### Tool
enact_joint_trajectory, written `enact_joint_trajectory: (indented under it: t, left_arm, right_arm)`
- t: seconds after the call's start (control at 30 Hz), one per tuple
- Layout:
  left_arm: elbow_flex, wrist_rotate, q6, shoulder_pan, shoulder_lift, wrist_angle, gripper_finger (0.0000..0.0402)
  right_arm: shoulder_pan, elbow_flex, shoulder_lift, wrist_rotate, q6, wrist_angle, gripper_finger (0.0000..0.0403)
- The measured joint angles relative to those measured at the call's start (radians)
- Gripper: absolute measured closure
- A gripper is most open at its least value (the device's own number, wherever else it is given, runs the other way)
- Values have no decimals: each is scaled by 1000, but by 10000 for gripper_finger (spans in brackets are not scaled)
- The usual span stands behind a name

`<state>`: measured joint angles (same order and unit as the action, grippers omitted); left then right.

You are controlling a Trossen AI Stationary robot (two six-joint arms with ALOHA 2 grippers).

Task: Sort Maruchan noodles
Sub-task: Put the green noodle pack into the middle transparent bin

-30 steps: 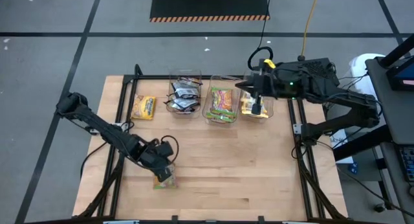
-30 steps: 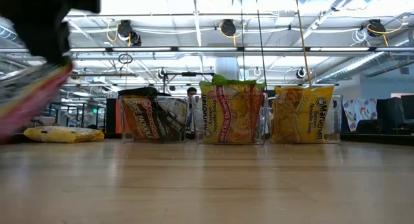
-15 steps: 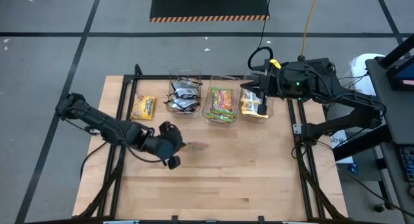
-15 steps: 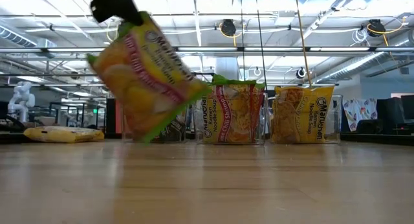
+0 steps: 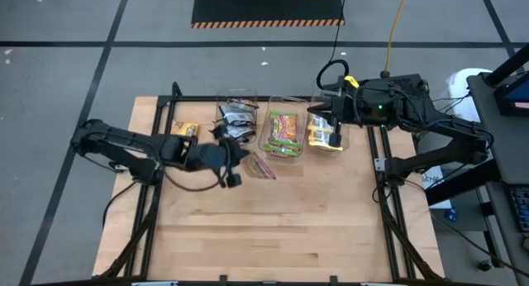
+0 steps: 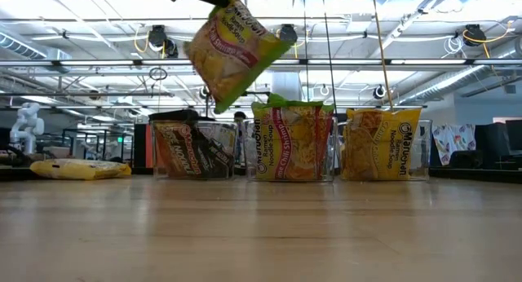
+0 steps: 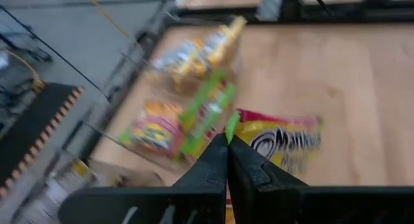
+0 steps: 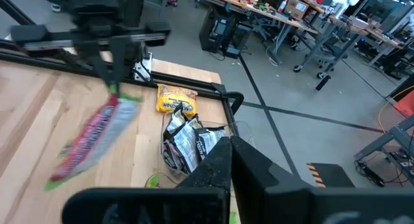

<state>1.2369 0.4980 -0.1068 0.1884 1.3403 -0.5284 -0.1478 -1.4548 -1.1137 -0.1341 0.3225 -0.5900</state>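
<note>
1. The left gripper [image 5: 235,158] is up off the wooden surface [image 5: 273,220], just on the near side of the row of bins, with its fingers [image 7: 223,160] closed on the edge of one lime-green and pink noodle packet [image 6: 232,50] — the packet hangs tilted in the air, clear of the surface.
2. Three clear bins stand side by side along the far edge of the surface. The left bin [image 5: 235,125] holds black packets [image 6: 192,147]; how many cannot be told.
3. The middle bin [image 5: 283,133] holds lime-green and pink packets [image 6: 292,143], standing on edge; their number cannot be told either.
4. The right bin [image 5: 326,135] holds yellow-orange packets [image 6: 383,143], also on edge and too close together to count.
5. One yellow-orange packet [image 5: 183,137] lies flat on the surface to the left of the three bins, apart from them.
6. The right gripper [image 5: 329,125] hangs over the right bin at the far right of the surface, fingers [image 8: 223,160] closed on nothing.
7. In the right wrist view, the held packet shows as a blurred green and pink streak below the left gripper, with the loose yellow-orange packet and the black packets beyond it.
</note>
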Motion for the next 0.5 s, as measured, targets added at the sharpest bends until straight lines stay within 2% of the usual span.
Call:
enact_joint_trajectory:
  t: [0.23,0.5]
  left_arm:
    - [0,-129,166,-126,0,204,401]
    - [1,-245,251,-286,0,308,401]
  right_arm:
    - [0,0,0,0,3,0,403]
    - [-1,0,0,0,3,-3,403]
